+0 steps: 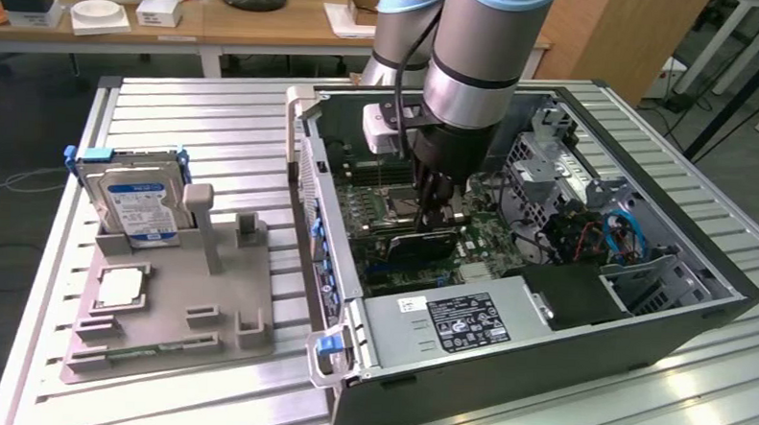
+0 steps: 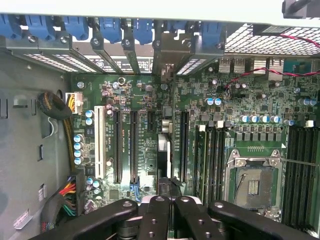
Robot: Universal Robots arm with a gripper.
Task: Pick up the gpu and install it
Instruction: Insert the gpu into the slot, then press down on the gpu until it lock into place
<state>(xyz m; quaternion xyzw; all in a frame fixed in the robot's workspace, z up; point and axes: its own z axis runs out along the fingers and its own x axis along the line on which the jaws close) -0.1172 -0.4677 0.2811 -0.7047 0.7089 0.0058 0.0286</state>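
In the exterior view, the end effector (image 1: pixel 437 218) reaches down into the open computer case (image 1: pixel 682 327), which lies on its side on the slatted metal desk (image 1: pixel 204 118). Its fingers are drawn in tight on the top edge of the gpu (image 1: pixel 411 245), a dark flat card standing on edge over the green motherboard (image 1: pixel 481 238) near the middle of the case. A silver power supply (image 1: pixel 458 322) with a black label sits in the case's near end. Toward the desk's edge at the exterior view's left lies a grey parts tray (image 1: pixel 220 335); a hard drive (image 1: pixel 142 207) with a blue-white label stands upright in its far slot and a small square processor chip (image 1: pixel 120 288) lies flat in a nearer recess.

In the wrist view, the end effector (image 2: pixel 167 205) has its black fingers (image 2: pixel 155 220) pressed closely together on the thin upper edge of the gpu (image 2: pixel 164 150), seen edge-on among the long expansion slots. The empty processor socket (image 2: pixel 253 183) sits beside the memory slots.
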